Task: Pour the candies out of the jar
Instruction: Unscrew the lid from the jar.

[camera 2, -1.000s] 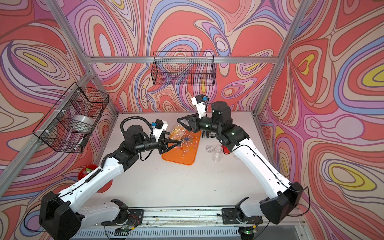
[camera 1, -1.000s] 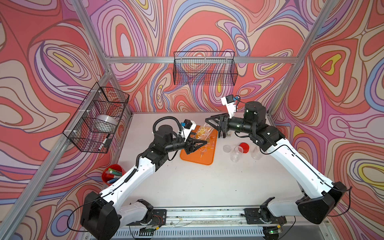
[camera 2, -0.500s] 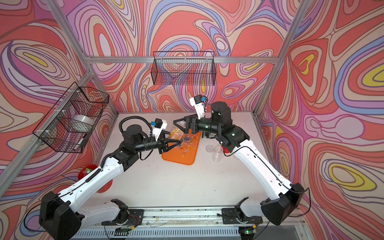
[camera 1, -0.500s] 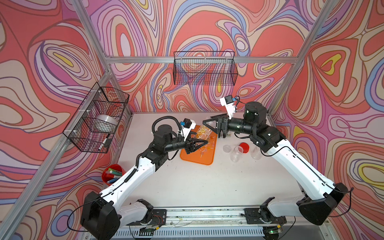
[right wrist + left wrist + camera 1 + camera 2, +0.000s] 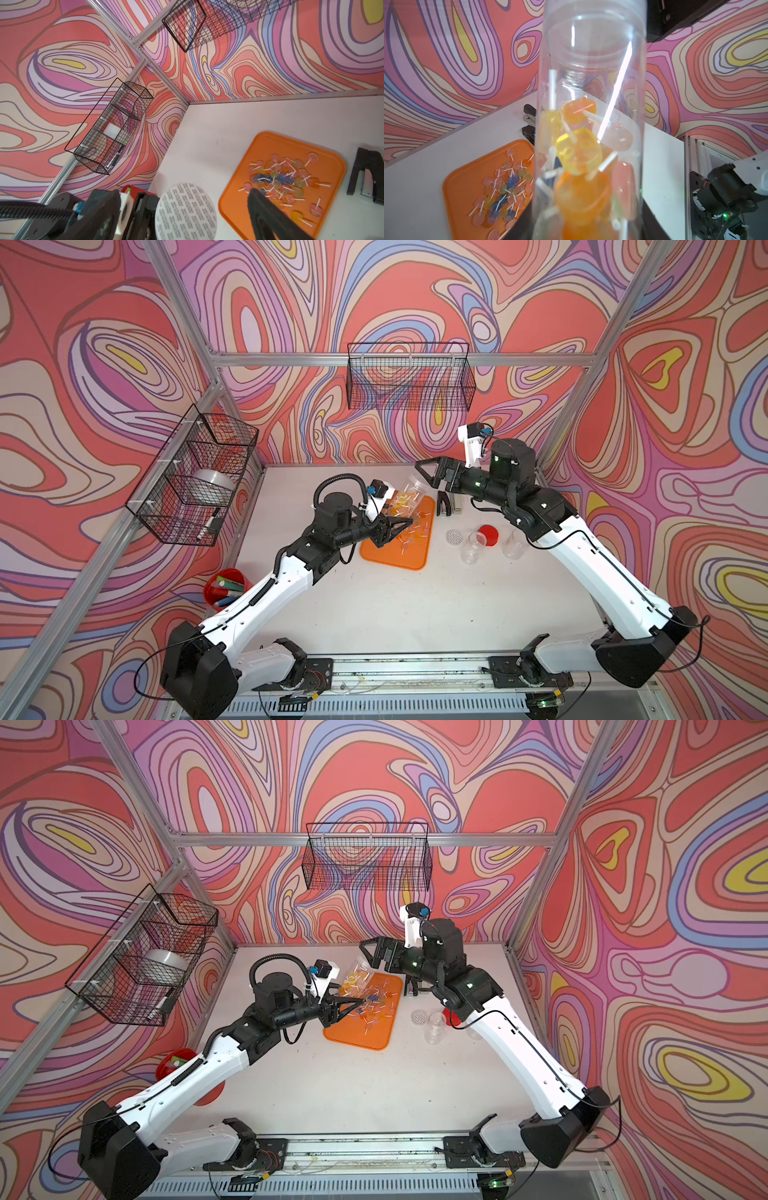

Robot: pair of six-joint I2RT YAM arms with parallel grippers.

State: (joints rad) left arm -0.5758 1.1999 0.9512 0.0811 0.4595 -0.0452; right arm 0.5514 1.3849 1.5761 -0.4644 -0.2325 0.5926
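Note:
A clear jar (image 5: pixel 406 490) hangs tilted over the back end of the orange tray (image 5: pixel 386 556), its upper end toward the back right. My left gripper (image 5: pixel 395 522) is shut on its lower part. Orange and yellow candies (image 5: pixel 579 153) lie heaped in the jar's lower end. More candies (image 5: pixel 280 180) lie spread on the tray. My right gripper (image 5: pixel 428 480) is open at the jar's upper end. In the right wrist view a white printed disc (image 5: pixel 185 212) shows at that end, between the right gripper's spread fingers.
To the right of the tray lie a black stapler (image 5: pixel 445 504), a small white disc (image 5: pixel 454 536), a red lid (image 5: pixel 488 535) and two empty clear jars (image 5: pixel 471 548). A red cup of pens (image 5: pixel 226 587) stands front left. Wire baskets (image 5: pixel 195 477) hang on the left and back walls.
My right gripper has opened at the jar's upper end and shifted slightly back. The left gripper and the jar have stayed put.

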